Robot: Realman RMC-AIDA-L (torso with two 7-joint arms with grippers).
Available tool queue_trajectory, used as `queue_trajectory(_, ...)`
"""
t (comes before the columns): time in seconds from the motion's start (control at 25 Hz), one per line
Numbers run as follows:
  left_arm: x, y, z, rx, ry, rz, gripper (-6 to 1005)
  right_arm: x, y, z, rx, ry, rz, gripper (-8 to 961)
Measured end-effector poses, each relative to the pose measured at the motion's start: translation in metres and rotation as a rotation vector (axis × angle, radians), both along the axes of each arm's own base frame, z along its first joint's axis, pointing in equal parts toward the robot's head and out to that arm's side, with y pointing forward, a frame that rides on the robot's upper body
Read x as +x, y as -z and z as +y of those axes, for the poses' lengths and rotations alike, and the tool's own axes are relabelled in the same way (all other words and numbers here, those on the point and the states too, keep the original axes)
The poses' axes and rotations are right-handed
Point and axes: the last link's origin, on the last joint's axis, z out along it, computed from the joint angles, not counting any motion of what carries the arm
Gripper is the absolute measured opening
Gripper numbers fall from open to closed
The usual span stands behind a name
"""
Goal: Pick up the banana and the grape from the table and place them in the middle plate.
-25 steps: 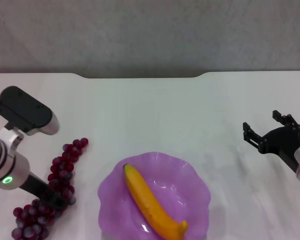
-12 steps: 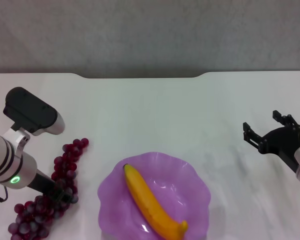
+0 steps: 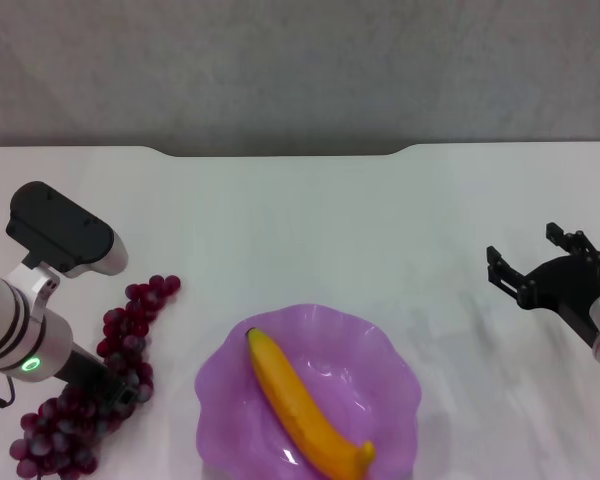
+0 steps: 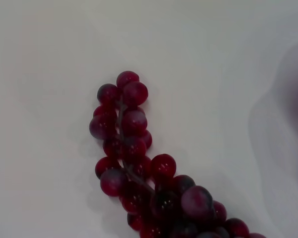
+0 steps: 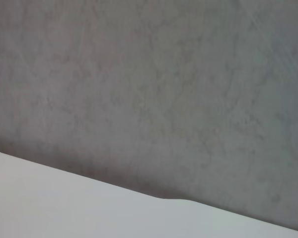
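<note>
Head view: banana [image 3: 305, 410] lies in the middle plate [image 3: 390, 360], low center. Left end effector [image 3: 118, 385], lower left, is closing over the grape [image 3: 120, 340] on the surface [image 3: 310, 220]. Right end effector [image 3: 535, 265], fingers wide apart, hangs at the right edge.
Left wrist view: grape [image 4: 139, 163] fills lower center.

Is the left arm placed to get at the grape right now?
Probably yes. The left gripper is already over the grape, at the bunch's middle on the table, with nothing between them. Its fingers are still closing.
</note>
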Motion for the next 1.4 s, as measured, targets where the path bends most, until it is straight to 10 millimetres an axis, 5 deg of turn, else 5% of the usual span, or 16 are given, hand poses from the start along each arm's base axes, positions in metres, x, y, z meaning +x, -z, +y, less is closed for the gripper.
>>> queue_trajectory(1.4,0.002,-0.014,-0.004,0.071,0.049,-0.019,380,0.000,0.000,0.000,0.000,-0.003,0.001,885)
